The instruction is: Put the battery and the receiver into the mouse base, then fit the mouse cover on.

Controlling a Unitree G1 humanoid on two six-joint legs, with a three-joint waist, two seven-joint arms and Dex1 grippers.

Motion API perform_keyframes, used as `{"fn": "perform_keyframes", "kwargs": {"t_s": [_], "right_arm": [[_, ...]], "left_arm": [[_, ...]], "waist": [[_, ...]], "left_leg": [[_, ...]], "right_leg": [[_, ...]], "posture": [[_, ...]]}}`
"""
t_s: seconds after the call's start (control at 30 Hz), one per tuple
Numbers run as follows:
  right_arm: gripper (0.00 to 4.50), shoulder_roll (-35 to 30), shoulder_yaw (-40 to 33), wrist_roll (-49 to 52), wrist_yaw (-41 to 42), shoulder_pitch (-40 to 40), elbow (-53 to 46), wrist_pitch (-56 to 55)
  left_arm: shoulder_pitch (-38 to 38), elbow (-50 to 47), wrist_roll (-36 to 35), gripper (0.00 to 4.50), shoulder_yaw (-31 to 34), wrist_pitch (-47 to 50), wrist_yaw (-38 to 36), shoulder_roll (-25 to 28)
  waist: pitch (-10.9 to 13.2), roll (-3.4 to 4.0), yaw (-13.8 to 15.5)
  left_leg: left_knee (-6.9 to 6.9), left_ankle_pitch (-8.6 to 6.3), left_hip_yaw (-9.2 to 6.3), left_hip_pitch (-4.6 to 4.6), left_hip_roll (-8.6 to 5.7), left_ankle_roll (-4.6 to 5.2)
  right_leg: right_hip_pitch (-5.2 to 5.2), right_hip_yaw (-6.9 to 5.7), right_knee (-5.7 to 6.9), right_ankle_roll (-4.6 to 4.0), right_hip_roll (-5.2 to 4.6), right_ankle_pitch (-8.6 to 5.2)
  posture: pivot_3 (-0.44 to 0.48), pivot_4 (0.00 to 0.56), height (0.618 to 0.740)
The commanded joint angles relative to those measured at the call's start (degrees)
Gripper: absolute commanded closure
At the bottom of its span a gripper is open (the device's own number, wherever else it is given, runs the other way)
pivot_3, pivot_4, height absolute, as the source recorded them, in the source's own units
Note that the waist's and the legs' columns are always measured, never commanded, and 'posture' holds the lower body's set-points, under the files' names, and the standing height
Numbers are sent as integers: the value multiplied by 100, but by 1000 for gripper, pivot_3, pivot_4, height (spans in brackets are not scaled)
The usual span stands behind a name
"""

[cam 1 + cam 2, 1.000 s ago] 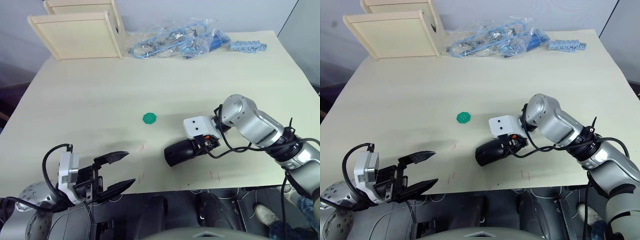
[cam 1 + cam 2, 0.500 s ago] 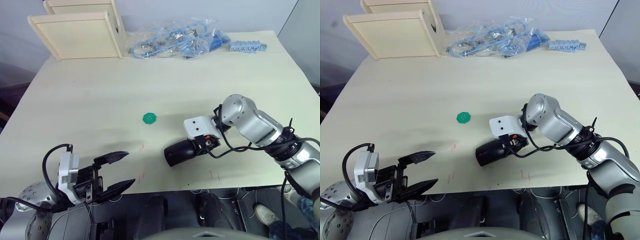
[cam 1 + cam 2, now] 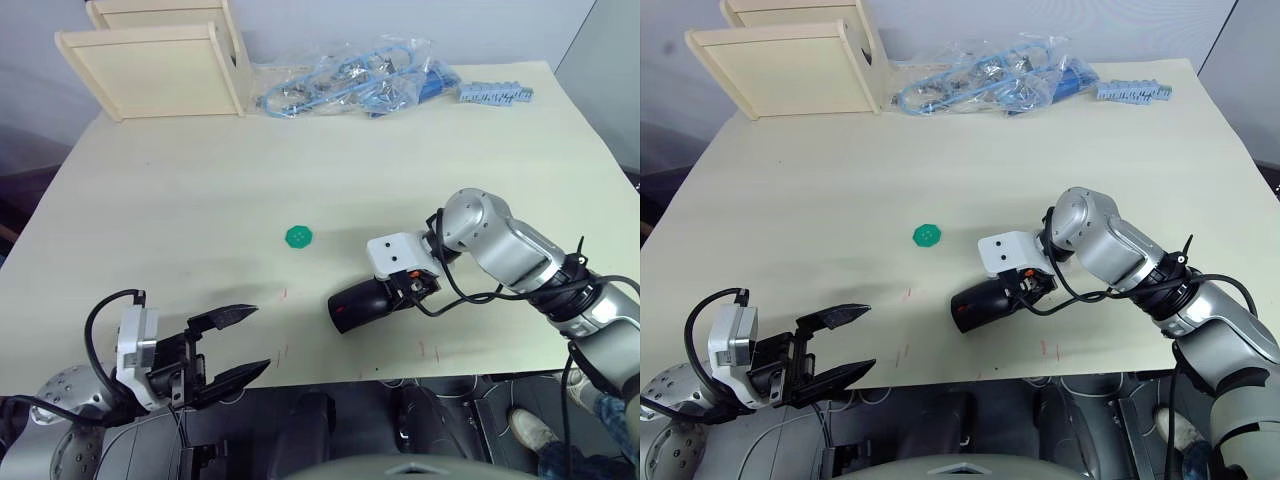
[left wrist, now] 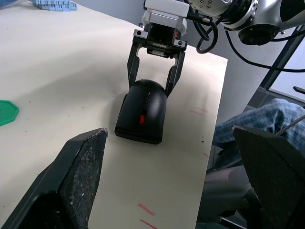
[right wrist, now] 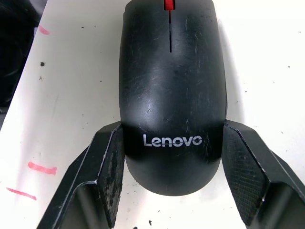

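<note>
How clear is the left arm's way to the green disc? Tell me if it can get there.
Probably yes. The left tool is open at the table's near edge, with bare tabletop between it and the green disc. The mouse, held by the right tool, sits off to the right.

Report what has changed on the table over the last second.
Very little. The mouse, gripped at its rear by the right hand, has tipped or turned slightly: its red scroll wheel now shows at the front, where a second ago it did not. It lies on the same spot of the table. The left hand hangs open as before, and the green disc has not moved.
</note>
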Motion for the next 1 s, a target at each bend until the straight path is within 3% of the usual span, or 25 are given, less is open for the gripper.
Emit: {"fn": "perform_keyframes", "kwargs": {"t_s": [0.03, 1.0], "right_arm": [[1768, 44, -58, -38, 7, -47, -22, -24], [1768, 90, -114, -23, 62, -62, -7, -15]], "left_arm": [[38, -167, -70, 0, 114, -42, -54, 72], [31, -166, -72, 0, 85, -16, -60, 76]], "waist": [[0, 0, -1], [0, 0, -7]], "left_leg": [[0, 0, 0, 0, 0, 0], [0, 0, 0, 1, 1, 0]], "right_leg": [[0, 0, 0, 0, 0, 0], [0, 0, 1, 0, 1, 0]], "posture": [[0, 150, 740], [0, 150, 740]]}}
